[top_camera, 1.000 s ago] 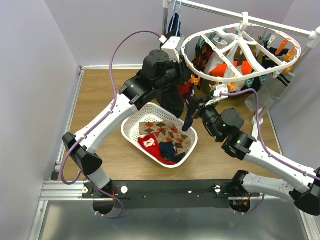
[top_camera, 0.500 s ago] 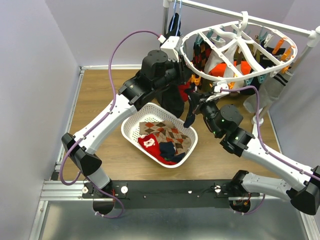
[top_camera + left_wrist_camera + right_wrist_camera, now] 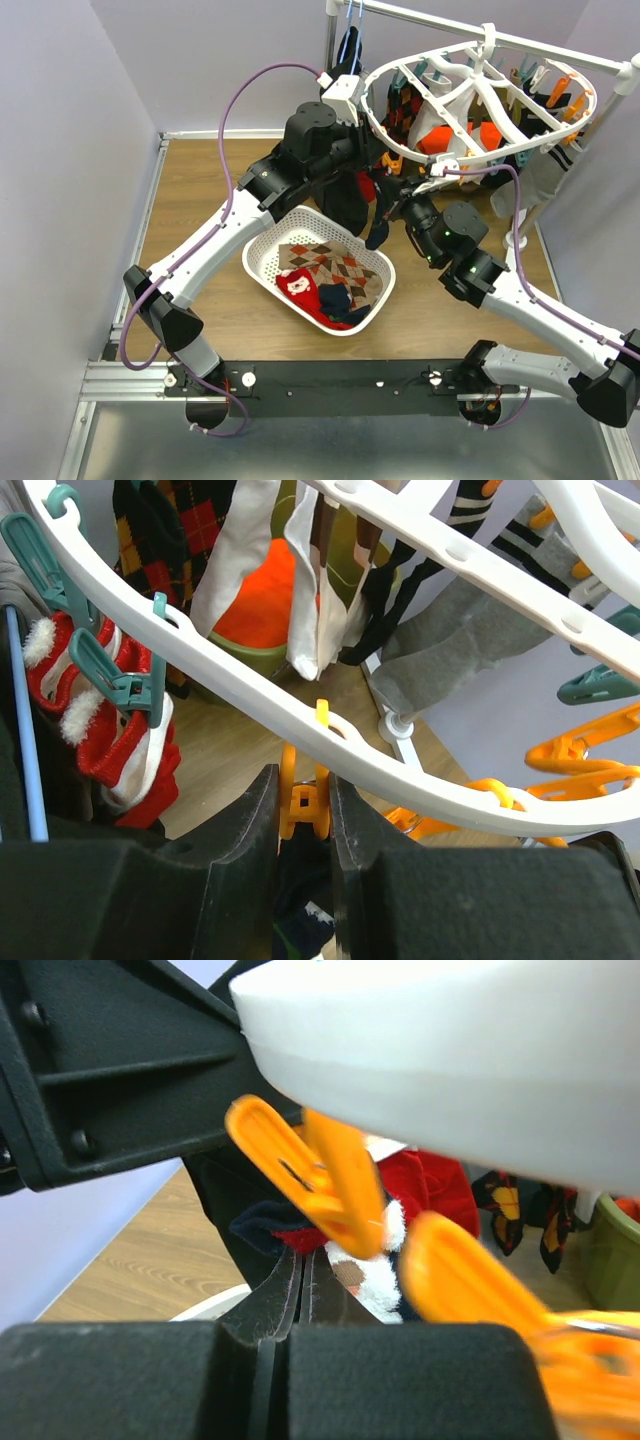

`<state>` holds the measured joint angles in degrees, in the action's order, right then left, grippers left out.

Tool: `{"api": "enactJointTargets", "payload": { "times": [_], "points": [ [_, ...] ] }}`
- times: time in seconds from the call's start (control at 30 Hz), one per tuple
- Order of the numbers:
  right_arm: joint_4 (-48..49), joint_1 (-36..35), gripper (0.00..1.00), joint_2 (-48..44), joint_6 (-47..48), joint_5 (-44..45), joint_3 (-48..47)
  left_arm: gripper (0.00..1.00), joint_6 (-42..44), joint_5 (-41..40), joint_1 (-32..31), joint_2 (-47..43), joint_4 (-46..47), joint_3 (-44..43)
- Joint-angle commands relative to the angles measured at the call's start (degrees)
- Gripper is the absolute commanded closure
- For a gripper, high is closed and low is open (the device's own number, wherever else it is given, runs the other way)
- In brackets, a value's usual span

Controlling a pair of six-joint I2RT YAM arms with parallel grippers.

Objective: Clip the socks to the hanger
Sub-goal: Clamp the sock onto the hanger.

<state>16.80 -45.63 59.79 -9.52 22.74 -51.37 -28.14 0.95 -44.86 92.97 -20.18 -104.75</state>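
Our left gripper (image 3: 304, 825) pinches an orange clip (image 3: 303, 802) hanging under the hanger (image 3: 250, 687), at its near left edge. Our right gripper (image 3: 303, 1270), jaws nearly together, grips a navy sock (image 3: 378, 228) beside that clip. More socks (image 3: 330, 272) lie in the basket (image 3: 262, 264), nearer.

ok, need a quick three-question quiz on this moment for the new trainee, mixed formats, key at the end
1. True or false: the left gripper has an orange clip of the hanger between its fingers.
2. Where does the diamond-patterned sock lie? A: in the basket. B: in the left gripper. C: on the hanger.
3. What colour is the dangling sock that the right gripper holds?

Key: 1 true; 2 A; 3 dark navy.
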Motion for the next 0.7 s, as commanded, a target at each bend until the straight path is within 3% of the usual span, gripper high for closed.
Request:
{"api": "enactJointTargets", "payload": {
  "times": [0.0, 0.67],
  "points": [
    [1.5, 0.5, 0.99, 0.8, -1.6, -1.4, -1.8, 1.00, 0.0, 1.1, -0.2, -1.0, -1.4, 1.0],
    [2.9, 1.4, 0.99, 0.4, -2.3, -0.2, -1.9, 1.00, 0.7, 1.5, -0.1, -1.7, -0.9, 2.4]
  ]
}}
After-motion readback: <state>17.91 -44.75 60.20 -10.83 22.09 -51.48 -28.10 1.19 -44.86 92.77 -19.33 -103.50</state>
